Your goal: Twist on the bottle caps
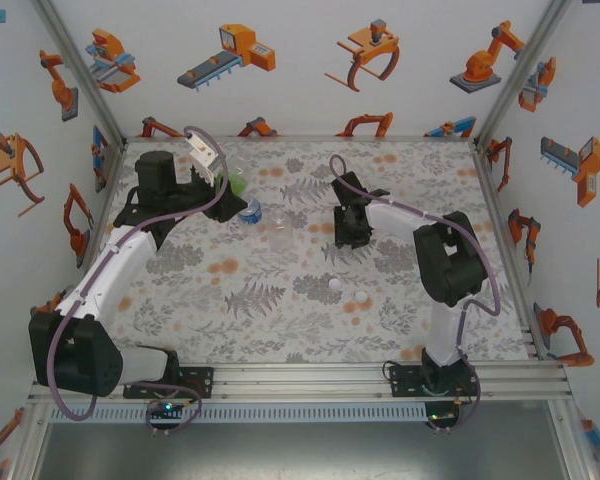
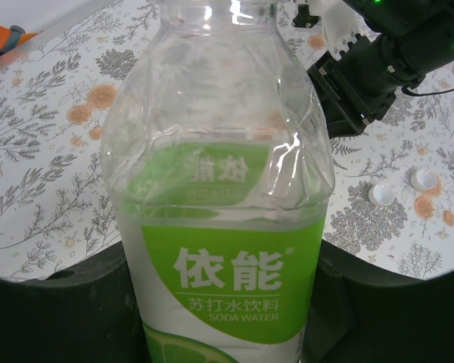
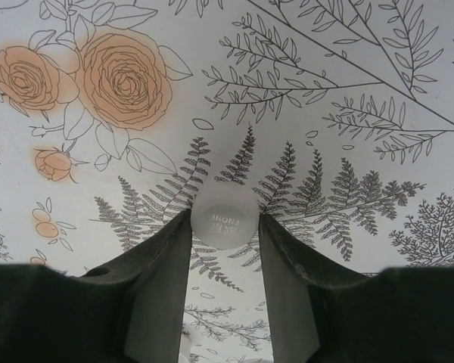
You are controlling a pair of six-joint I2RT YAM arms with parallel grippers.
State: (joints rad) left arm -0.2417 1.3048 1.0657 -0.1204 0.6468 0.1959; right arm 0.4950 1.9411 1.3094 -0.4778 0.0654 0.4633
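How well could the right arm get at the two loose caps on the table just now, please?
Probably not yet: nothing lies in the way, but its fingers are open around another cap, so the loose caps must wait.

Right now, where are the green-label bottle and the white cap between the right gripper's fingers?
green-label bottle (image 2: 227,280): left wrist view, on its label.
white cap (image 3: 225,217): right wrist view, middle of its round face.

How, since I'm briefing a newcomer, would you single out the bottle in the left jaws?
On the floral table, follow the left arm toward the far-left corner. Its jaws clamp the green-labelled bottle. Unlike the blue-labelled bottle and the clear bottle nearby, it wears a lime-green label.
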